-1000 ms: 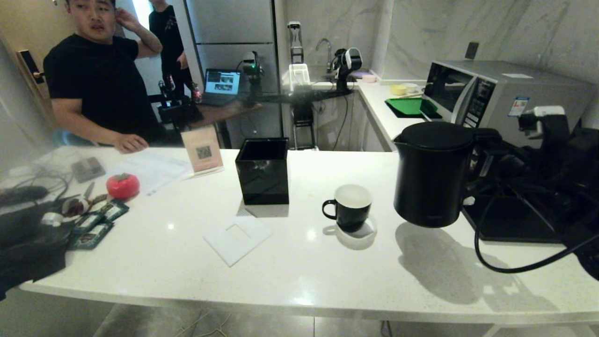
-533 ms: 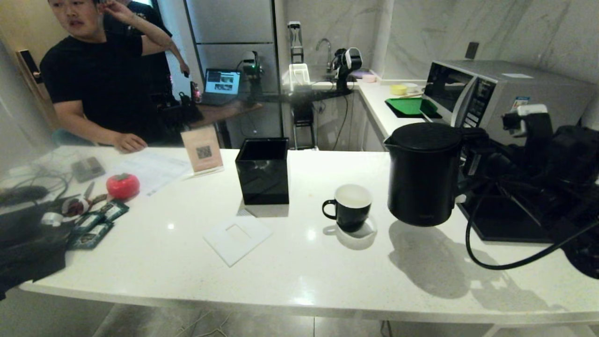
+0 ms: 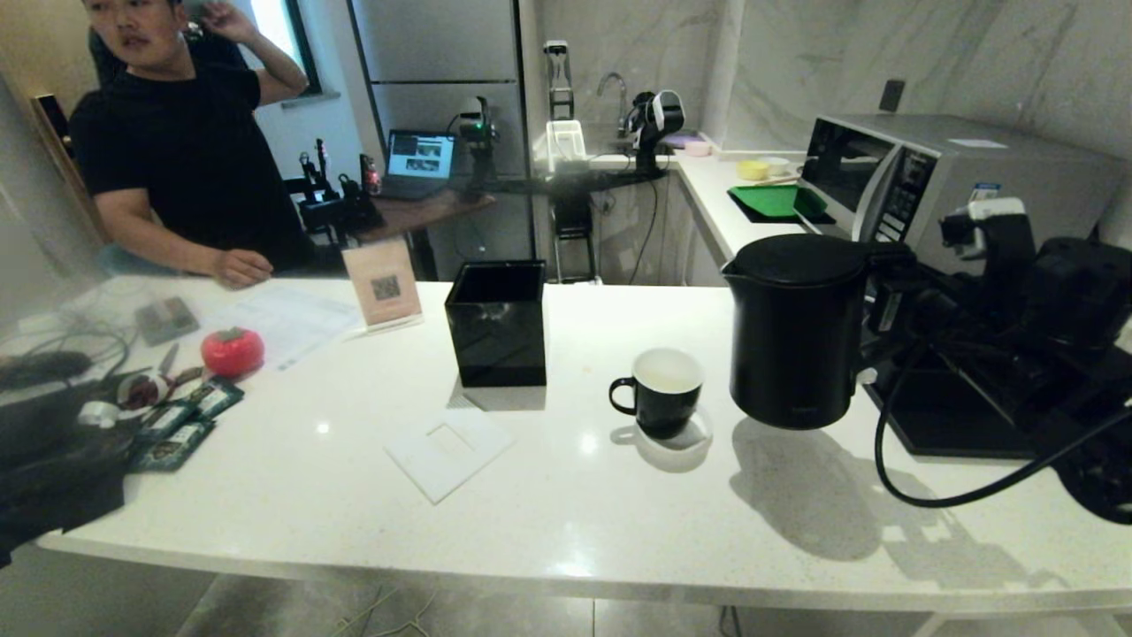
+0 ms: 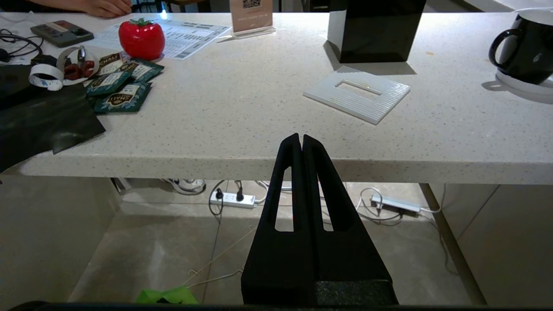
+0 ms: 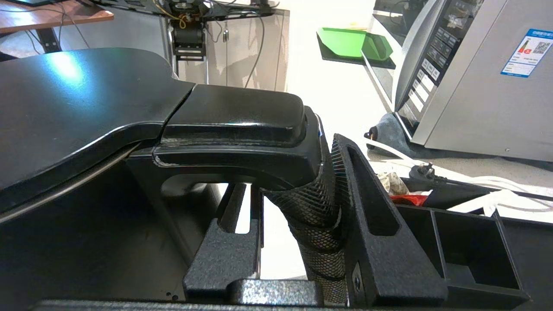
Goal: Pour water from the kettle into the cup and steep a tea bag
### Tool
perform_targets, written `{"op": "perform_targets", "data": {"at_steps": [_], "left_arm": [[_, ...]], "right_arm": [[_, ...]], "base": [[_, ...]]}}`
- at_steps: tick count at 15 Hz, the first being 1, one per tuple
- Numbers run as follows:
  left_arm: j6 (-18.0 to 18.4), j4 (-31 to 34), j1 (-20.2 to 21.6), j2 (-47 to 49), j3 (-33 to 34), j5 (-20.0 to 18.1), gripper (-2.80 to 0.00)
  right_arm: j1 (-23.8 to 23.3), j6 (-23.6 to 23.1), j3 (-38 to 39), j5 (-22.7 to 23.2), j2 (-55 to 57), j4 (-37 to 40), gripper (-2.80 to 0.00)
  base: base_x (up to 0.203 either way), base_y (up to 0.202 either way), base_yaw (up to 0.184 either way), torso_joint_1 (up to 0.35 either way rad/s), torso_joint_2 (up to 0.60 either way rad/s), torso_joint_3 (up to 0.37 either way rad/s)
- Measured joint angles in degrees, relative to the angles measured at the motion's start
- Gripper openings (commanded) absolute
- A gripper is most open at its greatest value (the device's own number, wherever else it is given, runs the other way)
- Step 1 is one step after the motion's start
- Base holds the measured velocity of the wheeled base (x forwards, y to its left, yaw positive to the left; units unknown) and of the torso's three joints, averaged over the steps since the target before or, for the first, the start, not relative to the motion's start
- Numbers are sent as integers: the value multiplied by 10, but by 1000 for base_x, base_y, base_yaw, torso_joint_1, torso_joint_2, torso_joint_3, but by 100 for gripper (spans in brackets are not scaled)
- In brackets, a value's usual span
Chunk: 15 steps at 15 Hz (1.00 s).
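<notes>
The tall black kettle (image 3: 796, 332) hangs upright just above the white counter (image 3: 575, 513), its spout toward the cup. My right gripper (image 3: 893, 305) is shut on the kettle's mesh-wrapped handle (image 5: 317, 203); in the right wrist view the gripper (image 5: 298, 172) has one finger on each side of it, below the kettle's lid (image 5: 65, 103). The black cup (image 3: 663, 394), white inside, stands on a white coaster just left of the kettle, and the cup (image 4: 525, 47) also shows in the left wrist view. My left gripper (image 4: 301, 137) is shut and empty, parked below the counter's front edge. The tea bags are in the green foil sachets at the left.
An open black square box (image 3: 495, 323) stands behind a white ribbed tile (image 3: 449, 453). Foil sachets (image 3: 177, 425), a red tomato-shaped thing (image 3: 232, 351) and cables lie at the left. A microwave (image 3: 955, 186), black tray (image 3: 955, 416) and looping cable (image 3: 937, 500) crowd the right. A person (image 3: 177, 159) sits behind.
My right gripper has carried the kettle a little to the left, closer to the cup. The person at the back has shifted. The left gripper has not moved.
</notes>
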Motion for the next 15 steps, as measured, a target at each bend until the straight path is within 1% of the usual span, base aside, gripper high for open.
{"op": "perform_targets", "data": {"at_steps": [4, 9, 15], "left_arm": [[0, 0, 0, 0, 0, 0, -280], [0, 0, 0, 0, 0, 0, -280], [0, 0, 0, 0, 0, 0, -280]], "right_arm": [[0, -8, 0, 0, 1, 0, -280], [4, -48, 0, 3, 5, -3, -280], [4, -106, -30, 7, 23, -1, -280]], "base": [[0, 0, 0, 0, 0, 0], [0, 0, 0, 0, 0, 0], [0, 0, 0, 0, 0, 0]]}}
